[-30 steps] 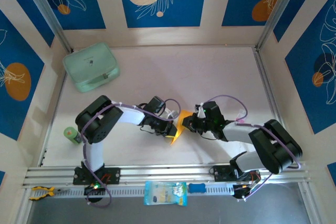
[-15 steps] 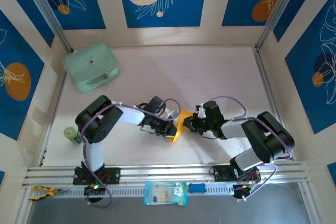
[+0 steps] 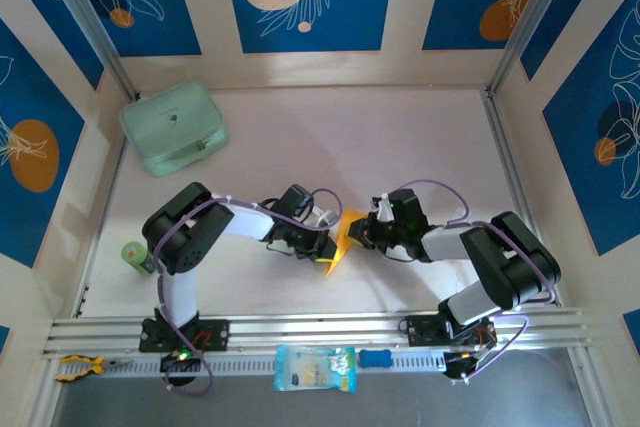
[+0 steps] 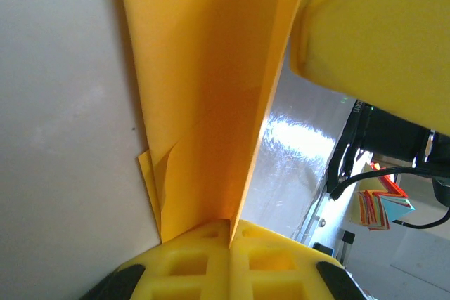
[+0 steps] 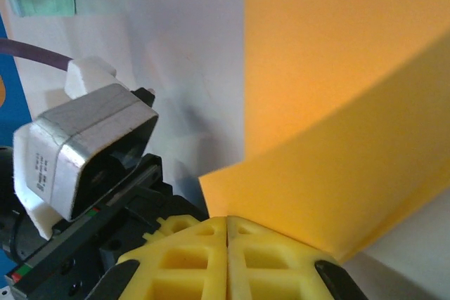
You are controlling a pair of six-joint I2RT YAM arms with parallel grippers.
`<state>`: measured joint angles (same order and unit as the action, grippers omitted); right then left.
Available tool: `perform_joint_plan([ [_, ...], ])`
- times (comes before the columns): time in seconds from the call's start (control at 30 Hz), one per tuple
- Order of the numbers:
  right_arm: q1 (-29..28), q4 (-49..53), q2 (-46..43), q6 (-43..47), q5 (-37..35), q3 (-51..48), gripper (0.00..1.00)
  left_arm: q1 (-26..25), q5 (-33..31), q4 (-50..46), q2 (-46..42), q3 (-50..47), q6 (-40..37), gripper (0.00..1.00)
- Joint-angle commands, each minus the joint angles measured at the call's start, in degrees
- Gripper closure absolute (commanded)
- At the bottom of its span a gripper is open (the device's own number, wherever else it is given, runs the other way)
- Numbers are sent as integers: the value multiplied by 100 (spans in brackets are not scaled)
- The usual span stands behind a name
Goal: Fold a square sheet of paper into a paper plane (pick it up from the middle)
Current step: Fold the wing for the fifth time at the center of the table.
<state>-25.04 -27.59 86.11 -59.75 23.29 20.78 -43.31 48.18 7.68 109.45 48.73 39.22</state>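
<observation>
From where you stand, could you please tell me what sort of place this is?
Probably a robot test booth: a left arm and right arm bolted to an aluminium rail, at a white table walled by blue printed panels.

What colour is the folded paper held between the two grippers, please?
Plain orange-yellow, with no pattern; the paper shows best in the left wrist view.
</observation>
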Motion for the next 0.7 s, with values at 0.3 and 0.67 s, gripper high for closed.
perform_joint_plan([
  [0.3, 37, -109, 649, 200, 220, 251, 93, 212, -608, -274, 2, -189, 86, 100],
  [0.67, 78, 192, 1014, 65, -77, 221, 93, 221, -589, -534, -106, -142, -170, 87],
])
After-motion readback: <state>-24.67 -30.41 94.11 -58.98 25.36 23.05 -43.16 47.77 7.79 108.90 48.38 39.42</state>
